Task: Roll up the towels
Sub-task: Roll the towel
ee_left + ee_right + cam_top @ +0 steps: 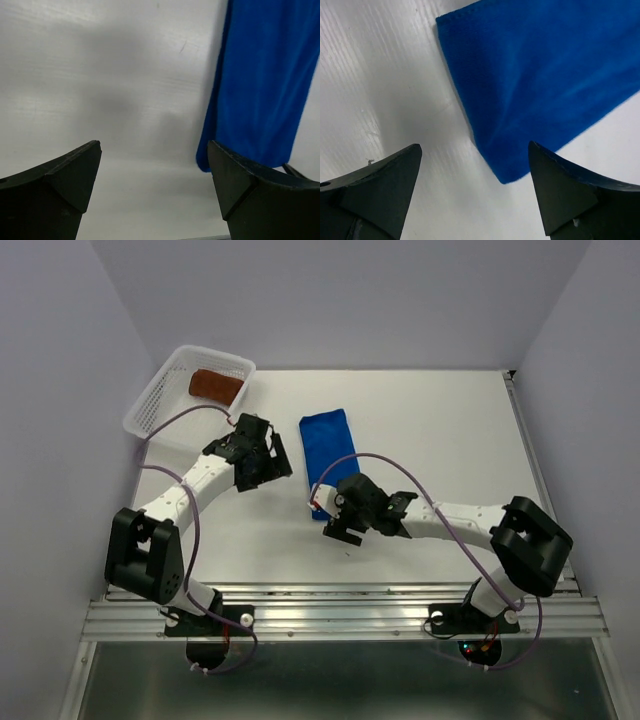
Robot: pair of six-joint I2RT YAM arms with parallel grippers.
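Jaws spread wide on both sides, nothing between them. My left gripper point(152, 150) hovers over bare table point(100, 90). The blue towel point(260, 80) lies just to the right of it, and I see no contact. My right gripper point(475, 150) hangs above a corner of that same towel, fingers far apart, with the cloth's corner pointing into the gap and not pinched. From above, the blue towel lies flat and unrolled near the middle of the table, its long side running near to far. My left wrist is just left of it and my right wrist is at its near end. The rust-brown towel point(215, 386) sits inside the white mesh basket point(160, 410) at the far left corner, well apart from both grippers.
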